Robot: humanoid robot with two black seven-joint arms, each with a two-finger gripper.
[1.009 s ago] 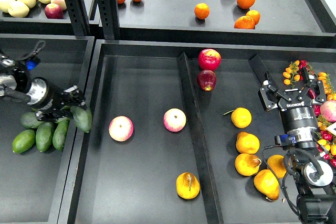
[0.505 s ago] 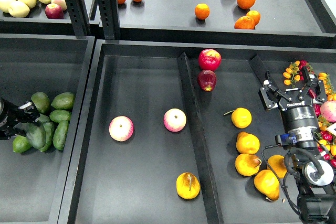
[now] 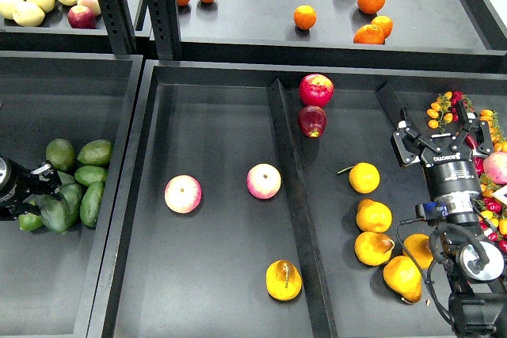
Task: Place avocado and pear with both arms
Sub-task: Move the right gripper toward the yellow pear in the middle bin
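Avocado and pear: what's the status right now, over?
Left hand at the avocado pile, gripping the dark avocado. Right hand open, empty, above the pears. Blotched pear lies untouched in the middle tray. Nothing blocking it.

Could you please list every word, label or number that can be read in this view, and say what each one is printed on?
One small white brand mark on the body of the right hand; it reads ROBOTIQ, upside down.
No other text shows on the fruit, trays or shelves.

Glossy pear (image 3: 283,279), smooth matt-ish avocado (image 3: 54,213), matt black tray (image 3: 214,290).
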